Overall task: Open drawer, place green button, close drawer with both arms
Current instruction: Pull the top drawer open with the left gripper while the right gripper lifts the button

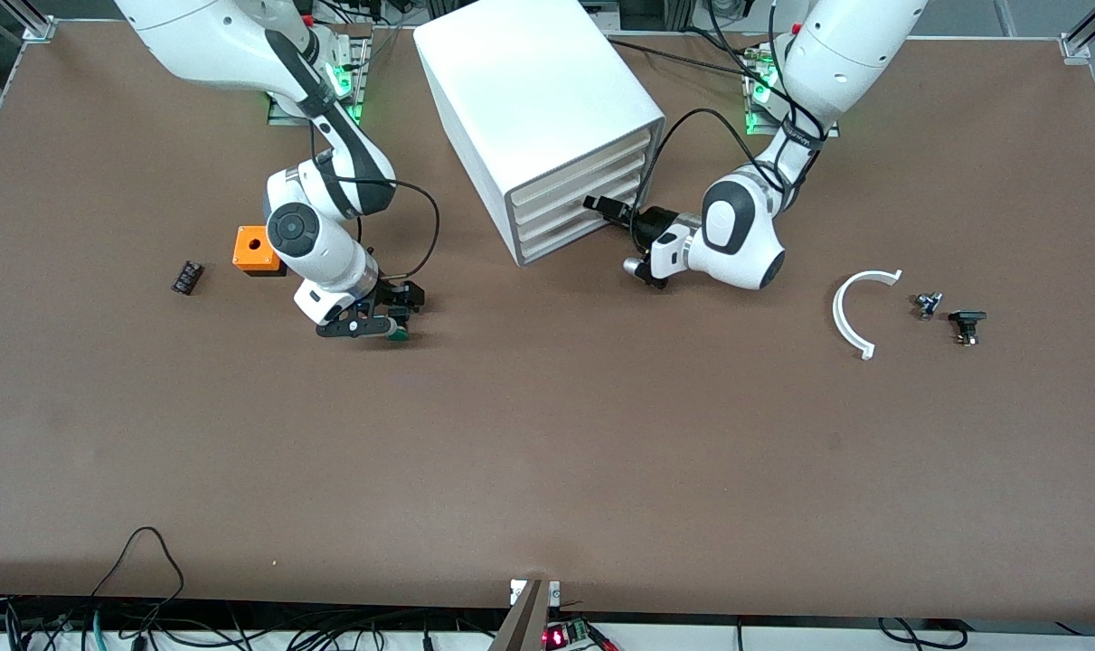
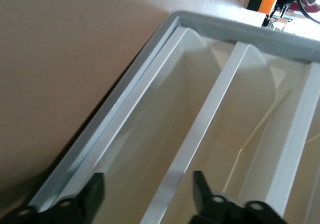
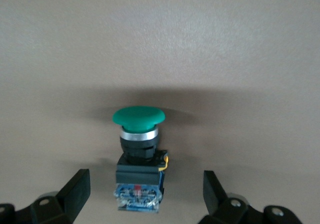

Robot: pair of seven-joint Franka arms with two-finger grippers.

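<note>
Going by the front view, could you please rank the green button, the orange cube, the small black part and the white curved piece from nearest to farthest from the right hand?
From the right hand, open and low over the table:
1. Green button: between its fingers.
2. Orange cube: beside the right arm.
3. Small black part: further toward the right arm's end of the table.
4. White curved piece: toward the left arm's end.

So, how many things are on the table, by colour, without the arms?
White: 2, cabinet, curved piece
Orange: 1, cube
Green: 1, button
Black: 3, small parts
Total: 7
</note>
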